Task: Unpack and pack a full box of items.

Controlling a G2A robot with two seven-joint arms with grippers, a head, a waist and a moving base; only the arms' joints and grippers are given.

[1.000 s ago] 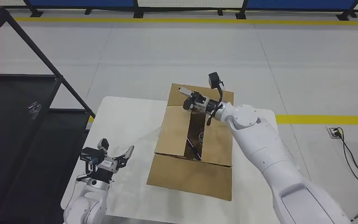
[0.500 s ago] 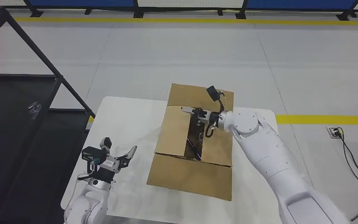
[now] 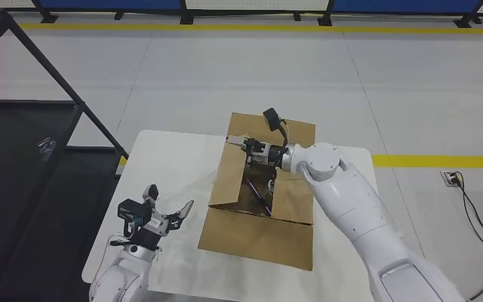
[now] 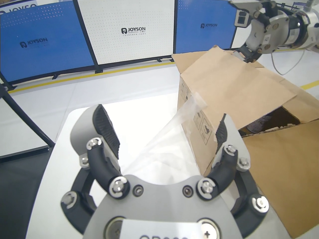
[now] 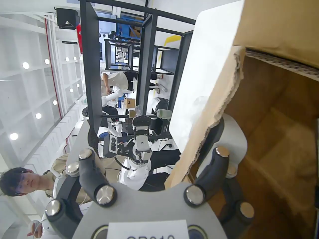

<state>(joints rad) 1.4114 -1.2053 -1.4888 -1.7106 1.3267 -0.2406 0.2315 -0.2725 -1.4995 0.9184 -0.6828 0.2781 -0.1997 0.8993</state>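
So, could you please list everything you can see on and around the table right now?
Brown cardboard box: one, brown, on the table, top partly open.
Dark items: count unclear, dark, inside the box.
Clear tape strip: one, transparent, hanging off the box's side.
White rounded table: one, white, under the box.
Left tool: one, grey and black, open, over the table, apart from the box.
Right tool: one, grey and black, open, astride a box flap edge.

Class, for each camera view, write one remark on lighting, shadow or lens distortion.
Top view: the box is dark inside, its contents hard to make out. Left wrist view: the fence bows into an arc, a wide-angle effect. Right wrist view: ceiling lamps show as bright glare spots.
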